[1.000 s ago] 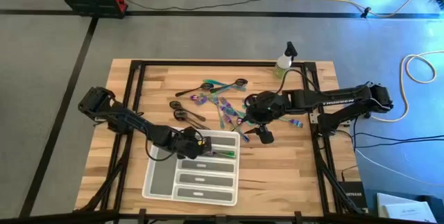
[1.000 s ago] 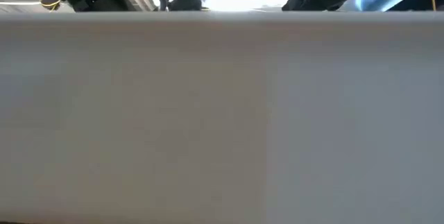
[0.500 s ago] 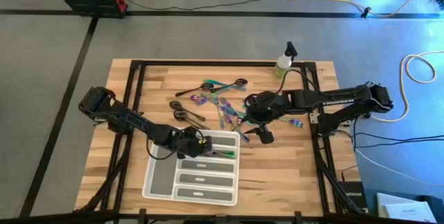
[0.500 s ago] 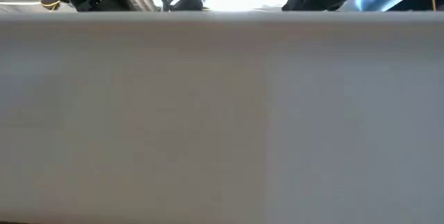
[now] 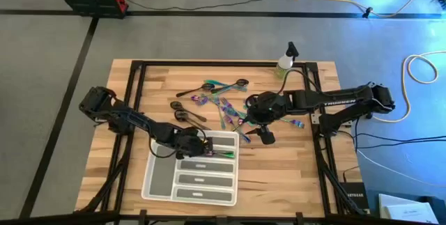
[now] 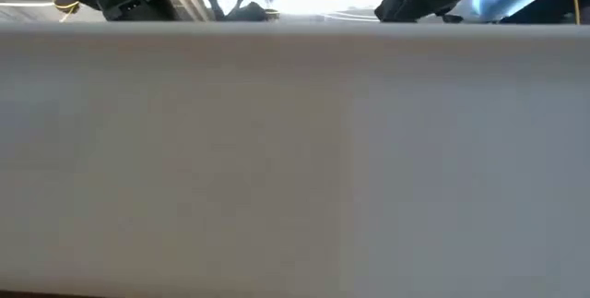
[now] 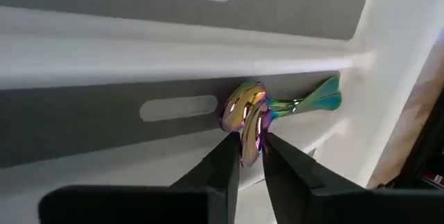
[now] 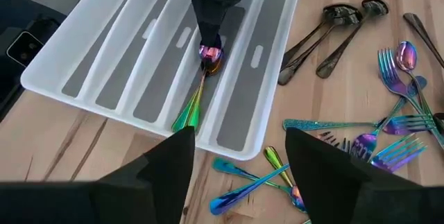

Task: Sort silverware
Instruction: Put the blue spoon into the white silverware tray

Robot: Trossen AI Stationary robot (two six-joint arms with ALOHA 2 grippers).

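Spoon point(image 7: 244, 113) pinched by left pincer point(image 7: 251, 156).

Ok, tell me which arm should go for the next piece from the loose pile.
Right. The right gripper hangs open beside the loose silverware, while the left gripper is over the tray, shut on an iridescent spoon.

"TROSSEN" on right arm point(image 5: 339, 102).
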